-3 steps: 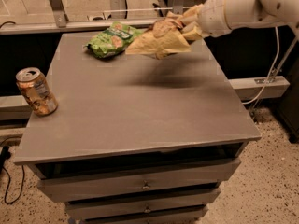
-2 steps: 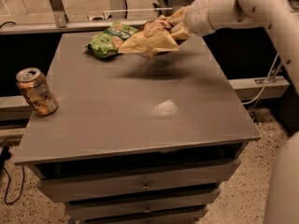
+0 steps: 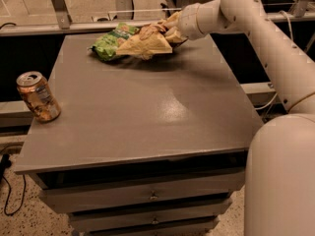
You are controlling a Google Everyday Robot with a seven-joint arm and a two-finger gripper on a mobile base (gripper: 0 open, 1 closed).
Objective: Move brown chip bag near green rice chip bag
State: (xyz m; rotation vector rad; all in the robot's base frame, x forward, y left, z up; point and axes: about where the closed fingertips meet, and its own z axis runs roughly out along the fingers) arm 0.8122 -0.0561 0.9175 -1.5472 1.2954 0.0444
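The brown chip bag (image 3: 145,44) shows its pale tan side and hangs just above the far part of the grey table (image 3: 147,112). My gripper (image 3: 170,32) is opening on the bag's right end. The green rice chip bag (image 3: 110,42) lies on the table at the far left, right next to the brown bag, whose left tip overlaps it in this view. My white arm reaches in from the right.
A dented orange soda can (image 3: 38,96) stands at the table's left edge. The table has drawers (image 3: 152,195) below its front edge. A metal rail and frame (image 3: 59,26) run behind the table.
My gripper has carried the brown chip bag to the left and lower, from beside the green bag to right against it.
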